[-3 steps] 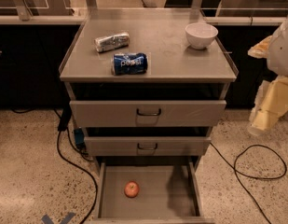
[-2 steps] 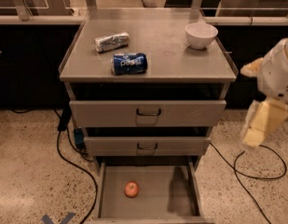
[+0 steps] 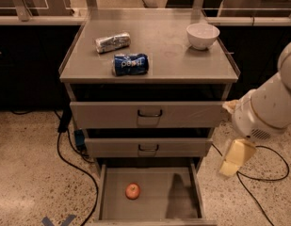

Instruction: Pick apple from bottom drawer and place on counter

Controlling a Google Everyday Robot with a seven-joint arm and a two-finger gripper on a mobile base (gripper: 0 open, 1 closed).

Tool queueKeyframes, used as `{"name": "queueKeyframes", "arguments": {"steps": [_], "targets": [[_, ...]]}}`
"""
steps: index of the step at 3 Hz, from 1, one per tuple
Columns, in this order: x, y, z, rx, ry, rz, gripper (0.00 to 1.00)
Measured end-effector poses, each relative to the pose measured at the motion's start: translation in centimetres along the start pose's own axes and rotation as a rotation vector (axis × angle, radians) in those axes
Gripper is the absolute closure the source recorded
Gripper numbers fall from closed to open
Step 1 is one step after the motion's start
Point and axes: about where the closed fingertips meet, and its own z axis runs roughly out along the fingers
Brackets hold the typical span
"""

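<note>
The apple (image 3: pixel 133 190), small and orange-red, lies on the flat grey floor of the bottom drawer (image 3: pixel 157 205), left of the middle. That drawer is pulled out at the foot of the cabinet. The counter (image 3: pixel 168 51) is the cabinet's grey-beige top. My gripper (image 3: pixel 235 158) hangs pale yellow below the white arm (image 3: pixel 267 108), to the right of the cabinet. It is outside the drawer, level with the middle drawer and well to the right of and above the apple. Its shadow falls on the right side of the drawer floor.
On the counter lie a blue Pepsi can (image 3: pixel 130 64) on its side, a silver wrapped packet (image 3: pixel 112 42) and a white bowl (image 3: pixel 202 35). The two upper drawers (image 3: pixel 149 113) are slightly open. Black cables (image 3: pixel 69 161) run over the speckled floor left and right of the cabinet.
My arm has swung down and to the left, bringing the gripper lower and closer to the cabinet's right side. The apple and the things on the counter have not moved.
</note>
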Motion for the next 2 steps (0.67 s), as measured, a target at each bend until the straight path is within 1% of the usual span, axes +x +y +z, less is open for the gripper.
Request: {"name": "queueKeyframes", "arguments": {"steps": [1, 2], "targets": [[-1.13, 2.81, 7.72, -0.010, -0.037, 0.026, 0.00], [-0.59, 3.11, 8.10, 0.003, -0.042, 0.028, 0.00]]}}
